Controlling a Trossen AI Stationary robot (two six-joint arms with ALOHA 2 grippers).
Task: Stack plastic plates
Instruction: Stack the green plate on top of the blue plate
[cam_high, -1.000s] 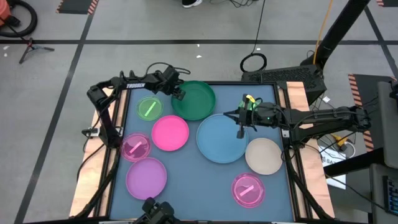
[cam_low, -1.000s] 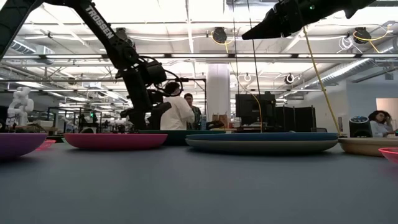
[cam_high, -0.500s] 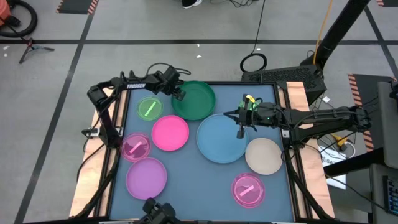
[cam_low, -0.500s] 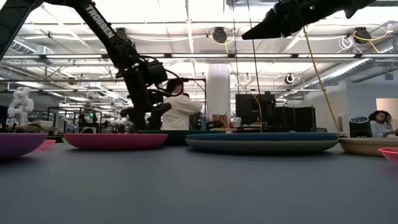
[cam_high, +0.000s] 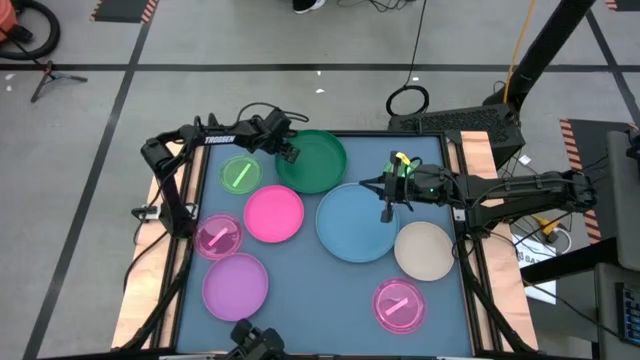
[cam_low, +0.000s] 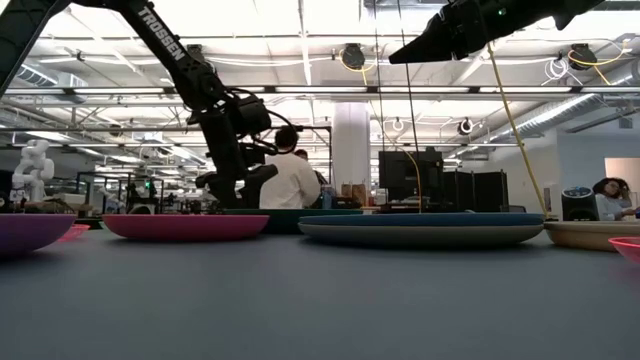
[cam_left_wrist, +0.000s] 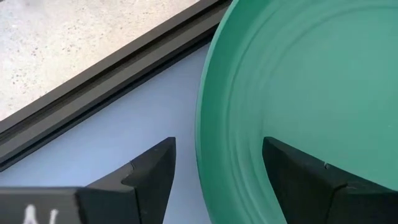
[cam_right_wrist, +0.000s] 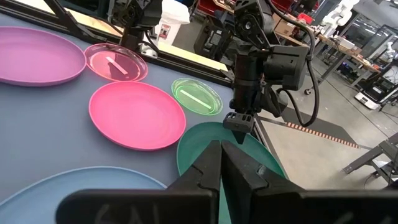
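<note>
Near the table's (cam_high: 300, 300) far edge, the left gripper (cam_left_wrist: 214, 171), fingers spread, straddles the smooth round dark green plate's (cam_left_wrist: 311, 81) rim; the right gripper (cam_high: 386, 212), pressed together, hovers above the blue plate (cam_high: 350, 225).

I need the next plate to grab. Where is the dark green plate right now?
In the high view the dark green plate lies at the table's far edge, left of centre, behind the blue plate, with the open left gripper straddling its rim.

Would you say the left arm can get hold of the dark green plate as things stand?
Probably yes. The left gripper is open, its jaws set either side of the dark green plate's rim at the table's far edge, and only the rim lies between them.
</note>
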